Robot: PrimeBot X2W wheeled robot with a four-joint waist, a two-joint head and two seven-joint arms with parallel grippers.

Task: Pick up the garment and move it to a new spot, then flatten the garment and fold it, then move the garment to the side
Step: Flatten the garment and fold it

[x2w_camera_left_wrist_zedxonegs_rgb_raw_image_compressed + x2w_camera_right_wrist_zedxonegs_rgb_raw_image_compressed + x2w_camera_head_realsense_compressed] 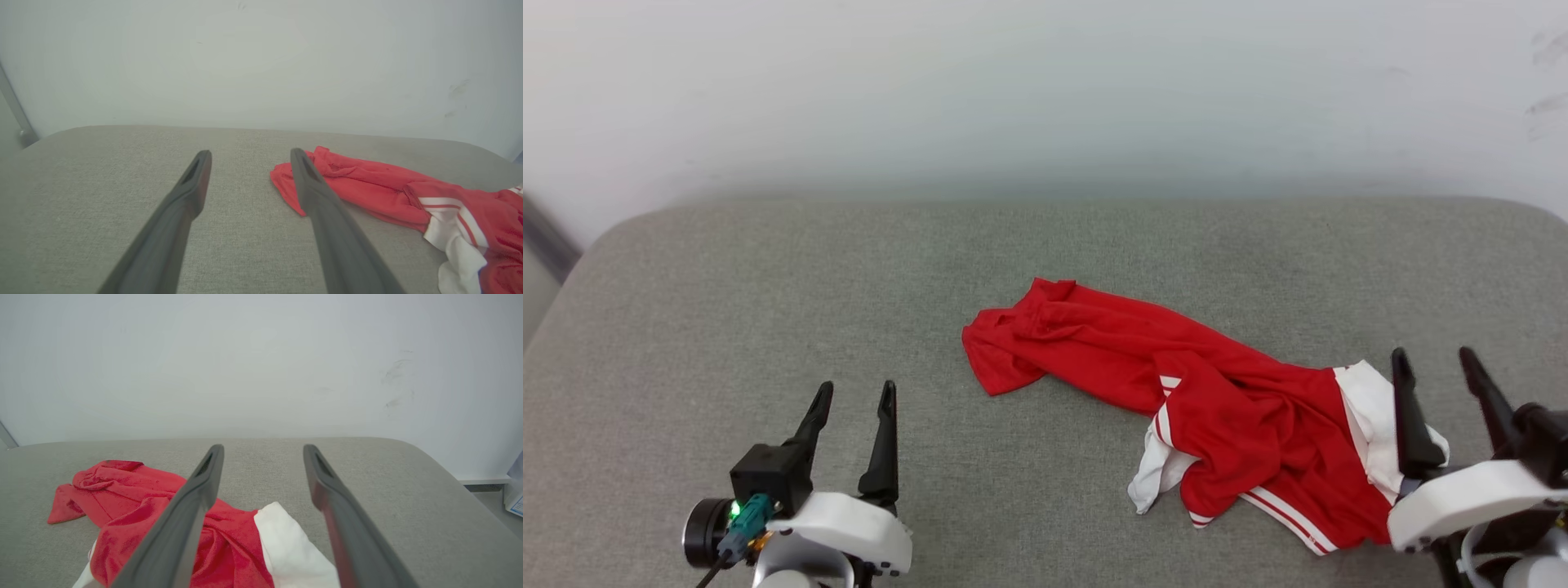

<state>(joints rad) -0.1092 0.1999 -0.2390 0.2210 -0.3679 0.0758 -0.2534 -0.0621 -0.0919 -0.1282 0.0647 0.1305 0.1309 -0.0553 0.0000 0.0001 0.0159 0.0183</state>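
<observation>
The garment (1192, 400) is a bright red shirt with white sleeves and striped trim. It lies crumpled in a long heap on the grey cushion (768, 302), right of centre. My right gripper (1435, 366) stands open just above the shirt's right end, by a white sleeve (286, 543), with nothing between its fingers. My left gripper (854, 396) is open at the lower left, well clear of the cloth. In the left wrist view the garment (380, 192) lies to the right of my left gripper (249, 157). In the right wrist view the garment (135, 498) spreads to the lower left of my right gripper (263, 451).
A pale wall (1045, 90) rises directly behind the cushion. The cushion's rounded left corner (596, 245) and right corner (429, 457) drop off to the floor. Bare grey fabric spreads to the left of the shirt.
</observation>
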